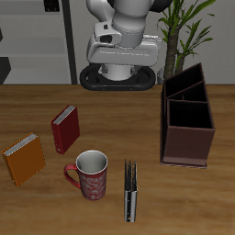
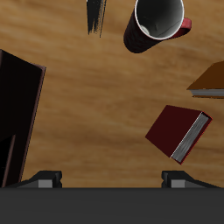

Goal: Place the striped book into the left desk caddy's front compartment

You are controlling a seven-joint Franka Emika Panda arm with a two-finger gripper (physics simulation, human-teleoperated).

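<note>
Near the tabletop's (image 1: 110, 101) front edge the striped book (image 1: 130, 190) stands on edge just beside the mug (image 1: 91, 174), well apart from the left desk caddy (image 1: 188, 124); the hand (image 2: 112, 179) sits high near the robot's base, fingers spread wide with nothing held. Judged step: the reach. Best come down over the book's top edge, fingers straddling its thin width, staying clear of the mug, and avoiding the red book (image 1: 65, 128) and orange book (image 1: 24, 158)
</note>
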